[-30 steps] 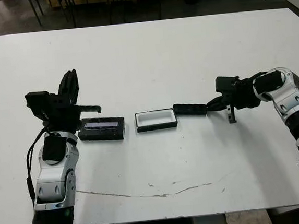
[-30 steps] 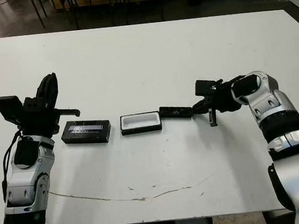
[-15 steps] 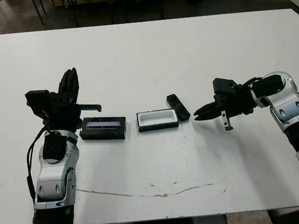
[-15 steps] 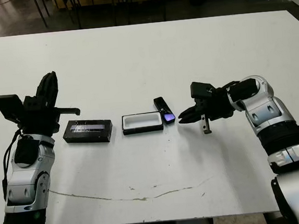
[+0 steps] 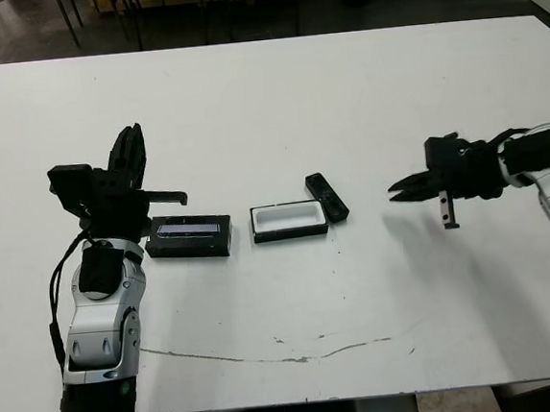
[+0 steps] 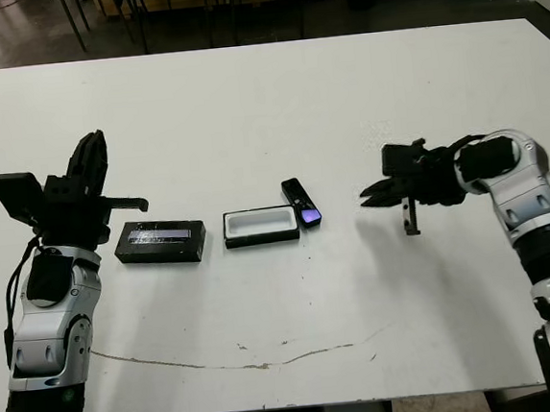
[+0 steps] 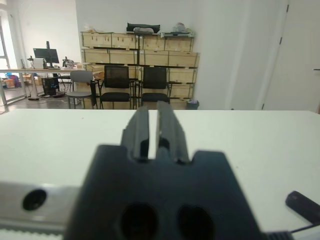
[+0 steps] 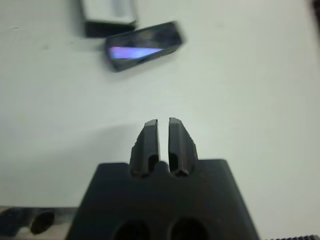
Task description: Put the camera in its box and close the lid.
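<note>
The camera (image 5: pixel 326 197), a slim black bar with a bluish glossy face, lies diagonally on the table, touching or nearly touching the right end of the box (image 5: pixel 288 220). The box is a shallow black tray with a white lining. The lid (image 5: pixel 189 237), a black slab with a pale strip, lies left of the box. My right gripper (image 5: pixel 393 192) hovers shut and holds nothing, well to the right of the camera and pointing at it. In the right wrist view the camera (image 8: pixel 144 45) and the box (image 8: pixel 109 12) lie beyond the fingers (image 8: pixel 150 137). My left gripper (image 5: pixel 130 137) is shut, raised left of the lid.
A thin dark scratch (image 5: pixel 268 351) runs across the near part of the white table (image 5: pixel 276 109). Chairs (image 7: pixel 135 85) and shelves with boxes stand beyond the table's far edge.
The camera swung from lying in line with the box to a diagonal beside its right end. My right gripper then drew back to the right. The left arm stayed still.
</note>
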You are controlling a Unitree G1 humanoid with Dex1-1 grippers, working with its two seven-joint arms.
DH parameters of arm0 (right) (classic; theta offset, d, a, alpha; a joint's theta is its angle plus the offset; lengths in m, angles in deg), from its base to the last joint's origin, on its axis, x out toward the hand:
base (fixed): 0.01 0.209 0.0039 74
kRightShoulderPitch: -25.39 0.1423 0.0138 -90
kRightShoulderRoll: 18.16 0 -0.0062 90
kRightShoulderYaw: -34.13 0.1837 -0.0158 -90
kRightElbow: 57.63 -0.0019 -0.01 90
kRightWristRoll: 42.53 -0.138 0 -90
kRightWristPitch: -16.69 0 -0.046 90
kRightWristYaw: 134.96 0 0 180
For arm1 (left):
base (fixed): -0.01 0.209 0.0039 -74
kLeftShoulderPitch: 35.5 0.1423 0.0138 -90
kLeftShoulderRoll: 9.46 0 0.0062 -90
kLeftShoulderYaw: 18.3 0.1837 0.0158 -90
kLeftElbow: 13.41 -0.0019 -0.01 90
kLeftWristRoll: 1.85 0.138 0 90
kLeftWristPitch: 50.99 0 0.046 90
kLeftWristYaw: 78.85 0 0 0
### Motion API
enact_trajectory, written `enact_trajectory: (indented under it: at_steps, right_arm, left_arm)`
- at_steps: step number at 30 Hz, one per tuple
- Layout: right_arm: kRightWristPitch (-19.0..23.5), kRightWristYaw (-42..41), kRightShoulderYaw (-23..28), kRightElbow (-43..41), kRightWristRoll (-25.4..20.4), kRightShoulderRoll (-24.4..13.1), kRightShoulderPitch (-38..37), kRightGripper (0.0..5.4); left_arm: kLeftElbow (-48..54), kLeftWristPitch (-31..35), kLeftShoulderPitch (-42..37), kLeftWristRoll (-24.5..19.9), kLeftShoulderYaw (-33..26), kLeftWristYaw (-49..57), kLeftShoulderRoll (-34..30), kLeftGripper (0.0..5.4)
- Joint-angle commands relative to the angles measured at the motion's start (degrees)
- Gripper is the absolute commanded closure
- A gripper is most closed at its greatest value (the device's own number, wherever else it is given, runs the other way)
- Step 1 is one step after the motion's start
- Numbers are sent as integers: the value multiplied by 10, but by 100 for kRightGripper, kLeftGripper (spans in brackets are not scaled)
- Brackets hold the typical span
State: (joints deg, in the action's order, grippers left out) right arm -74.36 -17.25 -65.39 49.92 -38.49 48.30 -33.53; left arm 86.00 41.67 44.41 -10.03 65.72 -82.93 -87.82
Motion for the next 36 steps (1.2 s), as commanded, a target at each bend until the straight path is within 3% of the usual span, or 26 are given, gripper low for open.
enact_trajectory:
  at_steps: [1,6,9,13,22,27,31,36]
  right_arm:
    - [74,63,48,-101,-44,25,-72,540]
    - [167,129,74,-203,-86,58,-107,540]
    - [165,140,65,-182,-93,72,-90,540]
    - [108,156,34,-94,-57,84,-41,540]
    - [26,178,-49,118,31,132,81,540]
    - [7,170,-97,235,91,151,156,540]
    - [-14,150,-116,336,116,168,217,540]
    - [-31,127,-133,397,139,187,258,540]
  left_arm:
    - [-8,7,6,-2,-4,-3,-5,538]
    - [-11,5,4,2,-2,-2,-7,538]
    - [-11,9,4,1,-2,-2,-5,538]
    - [-12,3,6,2,0,-3,-4,538]
    - [-4,5,13,5,1,3,0,538]
    - [-4,5,15,6,0,5,1,538]
    - [-3,3,17,8,2,5,1,538]
    - [1,9,18,7,2,9,4,538]
